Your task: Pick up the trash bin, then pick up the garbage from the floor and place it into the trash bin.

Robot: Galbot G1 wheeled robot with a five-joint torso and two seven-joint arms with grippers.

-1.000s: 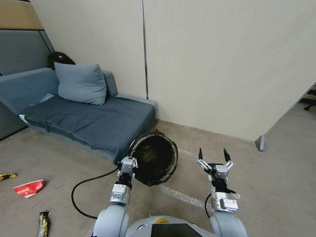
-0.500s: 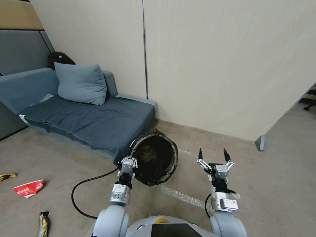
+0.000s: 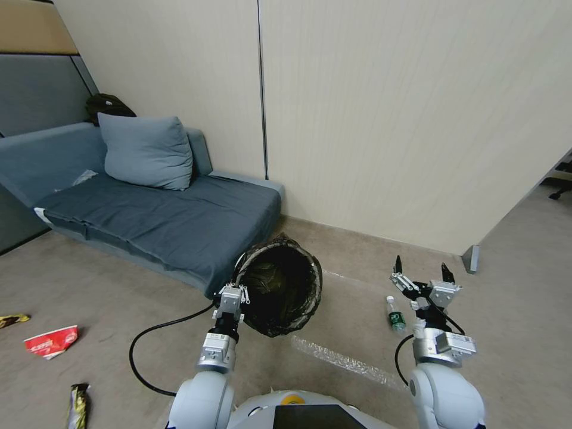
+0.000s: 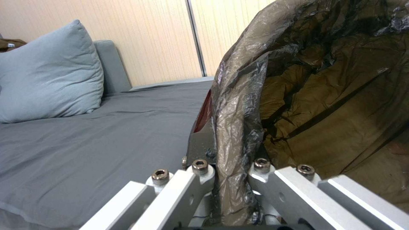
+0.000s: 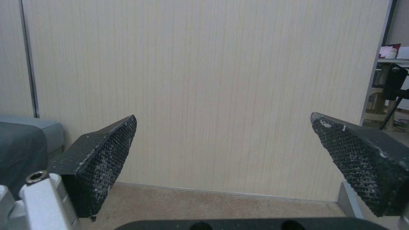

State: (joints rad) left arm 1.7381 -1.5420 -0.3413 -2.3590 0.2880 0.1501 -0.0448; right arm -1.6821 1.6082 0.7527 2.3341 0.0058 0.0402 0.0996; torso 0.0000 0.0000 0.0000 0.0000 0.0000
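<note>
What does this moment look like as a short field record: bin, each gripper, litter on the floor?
bin: round trash bin with crinkly black bag liner, lifted and tilted, mouth toward the camera
left gripper: shut on the bin's rim beside the grey sofa
right gripper: open, empty, above the floor
litter: red-and-white wrapper, dark snack-bar wrapper, small plastic bottle, all on the floor

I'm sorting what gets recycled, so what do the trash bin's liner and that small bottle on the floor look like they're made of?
The trash bin, clamped at its rim by the left pincer, wears thin plastic film: dark, glossy, crinkled, half see-through brownish in the left wrist view. The bottle, lying on the floor beside the open right pincer, looks like clear plastic with a green label and white cap; too small to confirm.
</note>
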